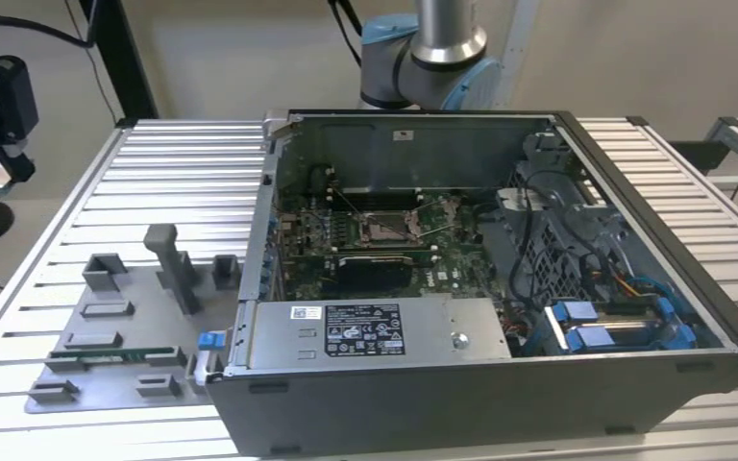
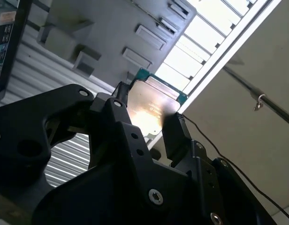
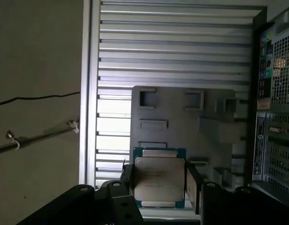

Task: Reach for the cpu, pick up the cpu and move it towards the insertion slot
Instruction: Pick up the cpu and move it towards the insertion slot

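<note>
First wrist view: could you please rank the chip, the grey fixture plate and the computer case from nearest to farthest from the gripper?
1. The chip, clamped in the gripper.
2. The grey fixture plate, on the table beneath.
3. The computer case, beyond the plate.

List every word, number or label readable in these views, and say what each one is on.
No text is legible.
Black label on the power supply: too small to read.
White sticker beside it: too small to read.
Faint print on the cpu, held in the gripper: blurred.
</note>
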{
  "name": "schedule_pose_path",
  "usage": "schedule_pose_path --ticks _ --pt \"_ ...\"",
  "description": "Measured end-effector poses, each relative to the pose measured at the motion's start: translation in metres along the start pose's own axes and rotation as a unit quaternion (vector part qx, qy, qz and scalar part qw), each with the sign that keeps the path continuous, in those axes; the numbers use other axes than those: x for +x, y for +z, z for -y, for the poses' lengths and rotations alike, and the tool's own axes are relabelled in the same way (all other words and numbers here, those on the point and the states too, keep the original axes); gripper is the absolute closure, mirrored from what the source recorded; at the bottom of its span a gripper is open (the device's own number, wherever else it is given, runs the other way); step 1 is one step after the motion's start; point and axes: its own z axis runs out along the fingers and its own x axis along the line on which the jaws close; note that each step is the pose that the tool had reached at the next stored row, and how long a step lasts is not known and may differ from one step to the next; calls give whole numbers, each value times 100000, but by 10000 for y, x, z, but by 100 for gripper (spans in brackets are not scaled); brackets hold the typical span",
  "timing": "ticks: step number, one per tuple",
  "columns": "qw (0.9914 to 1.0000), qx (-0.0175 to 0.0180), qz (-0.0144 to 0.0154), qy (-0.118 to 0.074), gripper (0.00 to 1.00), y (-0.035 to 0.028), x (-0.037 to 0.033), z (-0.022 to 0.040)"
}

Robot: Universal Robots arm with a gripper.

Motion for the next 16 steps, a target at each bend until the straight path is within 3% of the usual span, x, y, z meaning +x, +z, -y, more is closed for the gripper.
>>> schedule_pose_path --ticks 6,16 --pt "100000 -4 7 0 100 -92 0 -3" --pt "100000 -3 0 -3 100 -99 -30 -3"
